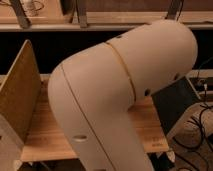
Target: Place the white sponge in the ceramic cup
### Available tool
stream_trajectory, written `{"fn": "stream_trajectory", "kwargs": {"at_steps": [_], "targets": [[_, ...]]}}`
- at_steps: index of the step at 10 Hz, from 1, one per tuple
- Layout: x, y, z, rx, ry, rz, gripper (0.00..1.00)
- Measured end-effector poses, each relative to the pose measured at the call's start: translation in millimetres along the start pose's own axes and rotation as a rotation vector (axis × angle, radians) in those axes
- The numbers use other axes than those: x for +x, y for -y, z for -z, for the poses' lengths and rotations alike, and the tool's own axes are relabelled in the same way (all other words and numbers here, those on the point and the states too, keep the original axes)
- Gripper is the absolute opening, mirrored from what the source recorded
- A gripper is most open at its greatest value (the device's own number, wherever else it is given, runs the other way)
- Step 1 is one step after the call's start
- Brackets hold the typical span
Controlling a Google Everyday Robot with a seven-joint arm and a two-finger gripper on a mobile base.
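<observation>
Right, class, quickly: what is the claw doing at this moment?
Claw: not in view; the robot's arm fills the middle of the picture, above the wooden table, hiding whatever lies behind.

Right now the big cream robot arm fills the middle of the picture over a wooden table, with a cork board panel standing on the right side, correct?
Not quite: in the camera view the cork board panel stands on the left side. The big cream robot arm does fill the middle, over the wooden table. The gripper is out of view.
</observation>
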Motion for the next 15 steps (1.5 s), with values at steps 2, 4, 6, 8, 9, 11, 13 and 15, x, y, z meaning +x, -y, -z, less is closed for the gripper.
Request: {"fn": "stream_trajectory", "kwargs": {"at_steps": [2, 4, 6, 8, 9, 11, 13, 15], "targets": [[0.0, -0.2, 0.0, 0.000, 0.000, 0.000, 0.68], [-0.1, -0.3, -0.1, 0.000, 0.000, 0.000, 0.80], [0.1, -0.3, -0.3, 0.000, 0.000, 0.001, 0.80], [0.1, -0.3, -0.2, 0.000, 0.000, 0.001, 0.80], [0.1, -0.3, -0.2, 0.000, 0.000, 0.001, 0.80], [0.0, -0.2, -0.2, 0.000, 0.000, 0.001, 0.80], [0.0, -0.2, -0.2, 0.000, 0.000, 0.001, 0.80], [0.1, -0.2, -0.2, 0.000, 0.000, 0.001, 0.80]]}}
